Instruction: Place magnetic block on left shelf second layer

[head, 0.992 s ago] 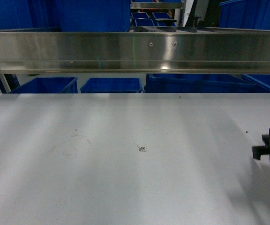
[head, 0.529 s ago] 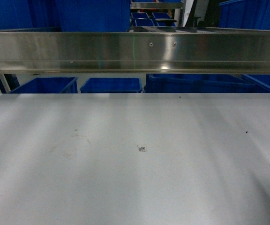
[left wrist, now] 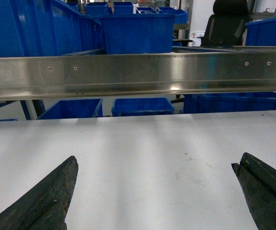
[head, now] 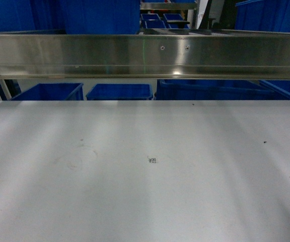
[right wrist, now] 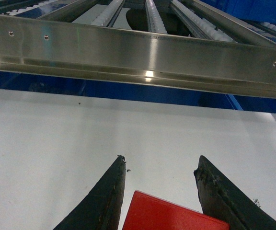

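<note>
Red block (right wrist: 169,214) sits betw. right pincer (right wrist: 162,184) fingers, gripped. Left pincer (left wrist: 155,184) wide open, empty, above white table (left wrist: 147,153). Steel shelf rail (right wrist: 138,55) ahead of both.

Magnetic block (right wrist: 171,214): glossy red, flat top face, at frame bottom between right gripper fingers (right wrist: 109,191).

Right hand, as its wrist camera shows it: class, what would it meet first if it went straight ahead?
Probably the steel rail across the far table edge; the tabletop before it looks free. The hand holds a red block.
</note>
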You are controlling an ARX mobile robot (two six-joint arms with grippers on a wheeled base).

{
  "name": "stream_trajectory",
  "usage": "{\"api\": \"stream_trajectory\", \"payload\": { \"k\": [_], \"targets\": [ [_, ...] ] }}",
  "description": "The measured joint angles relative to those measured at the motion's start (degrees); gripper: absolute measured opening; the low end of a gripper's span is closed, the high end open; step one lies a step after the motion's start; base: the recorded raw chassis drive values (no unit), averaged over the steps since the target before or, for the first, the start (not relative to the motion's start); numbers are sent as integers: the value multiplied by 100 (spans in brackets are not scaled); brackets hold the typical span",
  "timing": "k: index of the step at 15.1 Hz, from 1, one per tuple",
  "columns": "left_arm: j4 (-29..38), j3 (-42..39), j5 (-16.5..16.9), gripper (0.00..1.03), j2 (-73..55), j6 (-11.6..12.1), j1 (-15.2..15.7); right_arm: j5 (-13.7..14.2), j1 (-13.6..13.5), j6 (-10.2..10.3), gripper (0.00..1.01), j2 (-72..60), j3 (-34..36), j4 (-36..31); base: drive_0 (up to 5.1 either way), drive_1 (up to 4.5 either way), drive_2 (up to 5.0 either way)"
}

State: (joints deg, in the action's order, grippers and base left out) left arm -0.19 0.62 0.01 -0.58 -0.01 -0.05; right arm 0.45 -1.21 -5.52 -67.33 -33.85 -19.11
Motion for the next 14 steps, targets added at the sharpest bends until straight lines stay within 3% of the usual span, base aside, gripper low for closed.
{"api": "stream_trajectory", "payload": {
  "k": [4,9,14],
  "targets": [
    [0,0,0,98,0,0,0,90,-35,68,40,-9,0,2,0,0,0],
    [-2,0,-2,98,0,0,0,87,94,743,40,-341,-46,256,0,0,0],
    [-2,0,2,98,0,0,0,85,87,855,40,-302,-48,236,-96,29,69]
  ]
}}
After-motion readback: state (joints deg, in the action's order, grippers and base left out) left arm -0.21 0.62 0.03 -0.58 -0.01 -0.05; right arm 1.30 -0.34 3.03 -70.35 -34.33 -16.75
